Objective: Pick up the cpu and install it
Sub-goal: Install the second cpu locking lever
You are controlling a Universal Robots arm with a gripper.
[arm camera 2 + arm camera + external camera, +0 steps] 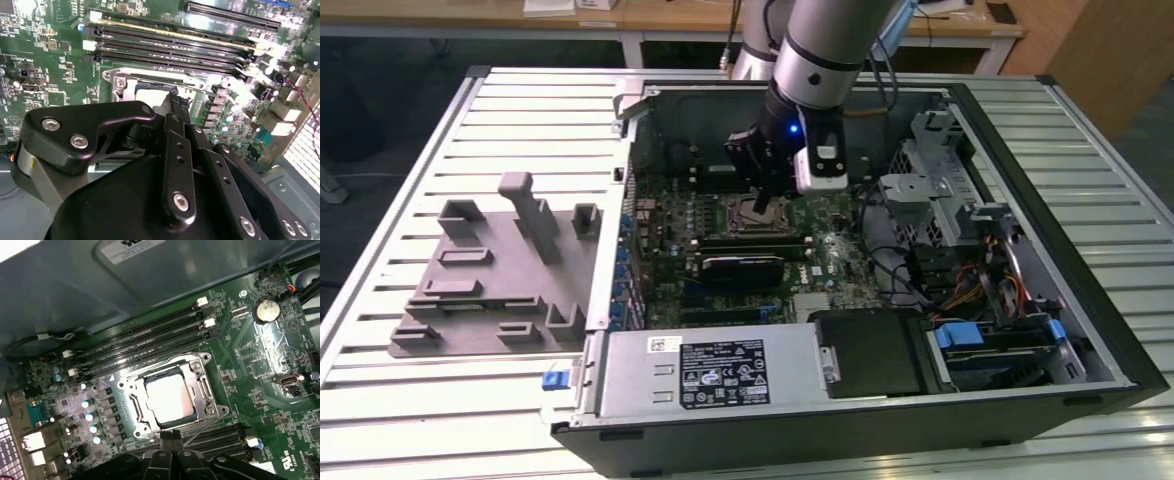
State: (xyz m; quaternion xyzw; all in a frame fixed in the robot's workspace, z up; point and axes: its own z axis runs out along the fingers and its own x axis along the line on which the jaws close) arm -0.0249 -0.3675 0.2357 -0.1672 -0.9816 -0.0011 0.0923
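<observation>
Jaws of the gripper (170,436) pinched together, holding nothing, beside the socketed cpu (169,398): light, rigid, fragile, gripped by its edges.

A pale slatted worktop (467,400) carries two things — a grey fixture block (494,270) and, beside it, an open computer case (1067,330).

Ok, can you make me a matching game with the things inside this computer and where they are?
Things:
1. small square silvery cpu
2. black pincer
3. round silver coin battery
4. grey plastic fixture block

Places:
A. outside the case, on the slatted table
B. lying in the metal-framed socket
C. on the green board, beyond the memory slots' ends
D. right at the socket's edge

Pairs: 1-B, 2-D, 3-C, 4-A
</observation>
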